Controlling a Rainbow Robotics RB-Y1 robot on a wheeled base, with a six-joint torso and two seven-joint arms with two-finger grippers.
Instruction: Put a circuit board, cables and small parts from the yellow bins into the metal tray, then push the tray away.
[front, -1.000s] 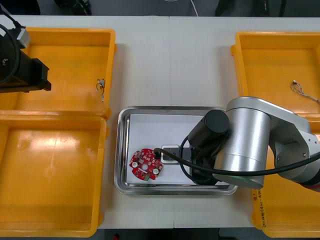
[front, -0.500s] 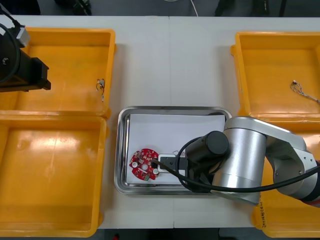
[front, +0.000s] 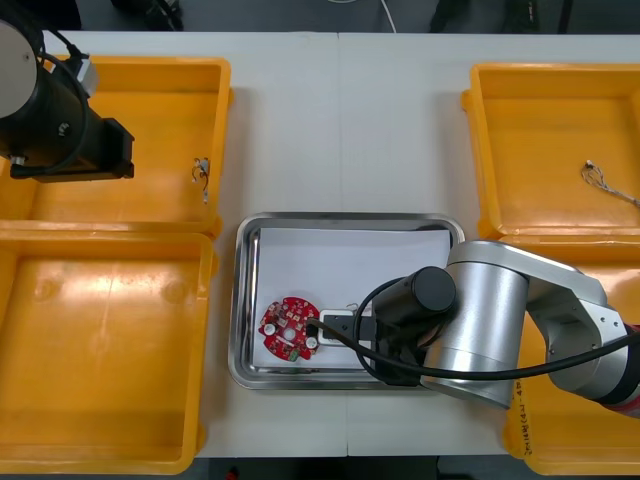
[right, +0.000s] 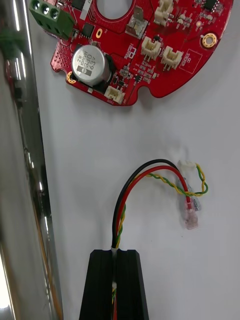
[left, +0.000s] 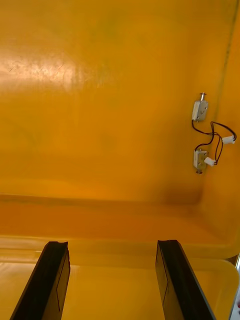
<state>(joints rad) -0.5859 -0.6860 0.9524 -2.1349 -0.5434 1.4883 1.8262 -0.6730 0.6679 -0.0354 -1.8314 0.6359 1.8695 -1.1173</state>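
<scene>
Right gripper (right: 116, 256), held low over the metal tray (front: 243, 300): the jaws are closed on one end of the red and yellow cable (right: 150, 172). The cable is pinched between them and loops out from their tips onto the tray's white lining, near the round red circuit board (right: 145, 45). Left gripper (left: 112, 246): the jaws are held wide apart and empty above the far left yellow bin (left: 100, 100). Small metal parts (left: 201, 132) are seen beyond them, beside the bin's wall.

Circuit board (right: 117, 52): partly cut off by frame edge. Metal tray (front: 340, 217): near right corner under right arm (front: 480, 320). Cable (right: 150, 169): one end buried inside right gripper (right: 116, 254).
</scene>
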